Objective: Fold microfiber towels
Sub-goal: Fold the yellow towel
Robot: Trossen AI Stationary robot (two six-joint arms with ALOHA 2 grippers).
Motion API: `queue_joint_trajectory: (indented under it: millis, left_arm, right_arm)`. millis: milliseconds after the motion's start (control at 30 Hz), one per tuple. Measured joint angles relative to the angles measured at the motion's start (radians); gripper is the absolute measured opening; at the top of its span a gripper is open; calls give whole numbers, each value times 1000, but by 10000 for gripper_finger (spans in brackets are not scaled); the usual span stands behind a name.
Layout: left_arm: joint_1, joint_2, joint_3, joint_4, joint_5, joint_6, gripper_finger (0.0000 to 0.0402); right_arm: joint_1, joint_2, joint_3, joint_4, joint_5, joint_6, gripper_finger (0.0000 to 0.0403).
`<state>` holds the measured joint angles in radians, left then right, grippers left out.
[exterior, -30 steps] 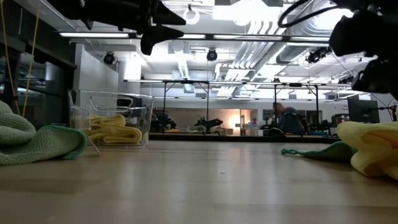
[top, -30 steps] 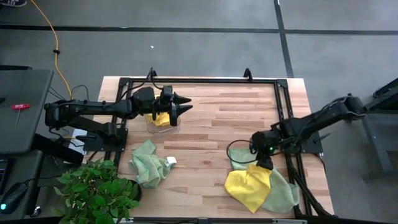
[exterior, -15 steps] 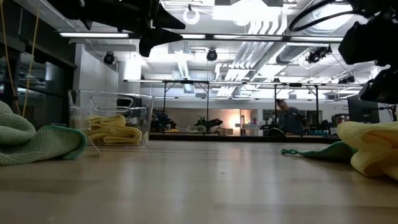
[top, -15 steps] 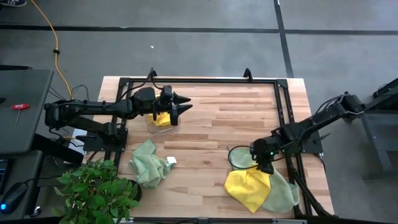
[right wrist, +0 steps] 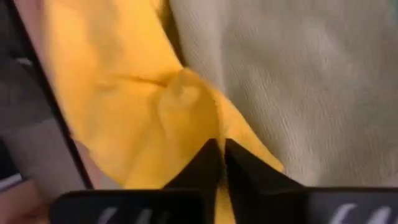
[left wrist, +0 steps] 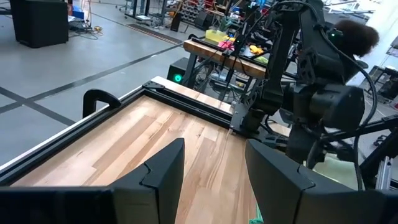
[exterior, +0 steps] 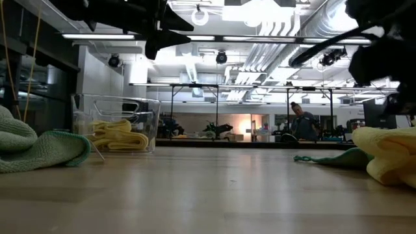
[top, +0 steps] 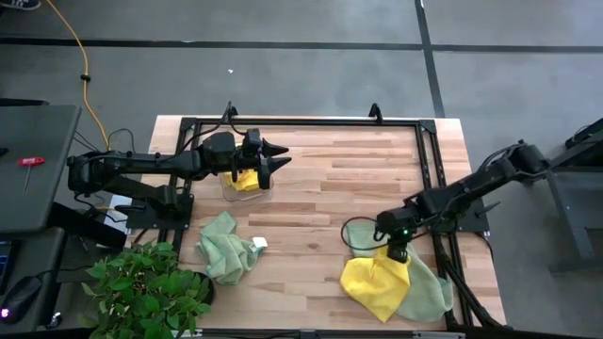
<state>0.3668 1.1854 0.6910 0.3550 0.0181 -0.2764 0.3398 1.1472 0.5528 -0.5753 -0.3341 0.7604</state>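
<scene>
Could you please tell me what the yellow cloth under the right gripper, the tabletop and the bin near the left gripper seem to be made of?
Yellow cloth: soft, matte fabric, likely microfiber; it bunches into a pinched ridge at the right gripper.
Tabletop: wood, probably butcher block; pale jointed planks with visible grain and a slight sheen.
Bin: clear rigid plastic, it seems; folded yellow cloth shows through its walls.

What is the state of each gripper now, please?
Left gripper: open, holding nothing, above the clear container.
Right gripper: shut on the yellow towel, pinching its fabric.
</scene>
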Motion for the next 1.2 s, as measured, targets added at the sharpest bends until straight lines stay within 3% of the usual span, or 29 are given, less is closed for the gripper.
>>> queue_joint_trajectory:
  millis: [200,400,733,867,1067,1200]
  left_arm:
    - [0,0,0,0,-14,0,159]
    - [-2,0,0,1,-56,0,159]
    - [-2,0,0,5,-56,28,159]
    - [-2,0,0,5,-56,26,159]
    - [-2,0,0,4,-56,21,159]
    - [-2,0,0,1,-56,19,159]
  right_arm:
    - [-92,-85,150,-47,58,-61,2]
    - [-260,-106,355,-76,197,-228,1]
    - [-495,-24,707,-215,203,-562,0]
    - [-534,34,743,-260,224,-581,0]
    - [-561,168,694,-290,301,-456,0]
    - [-596,275,655,-222,308,-349,0]
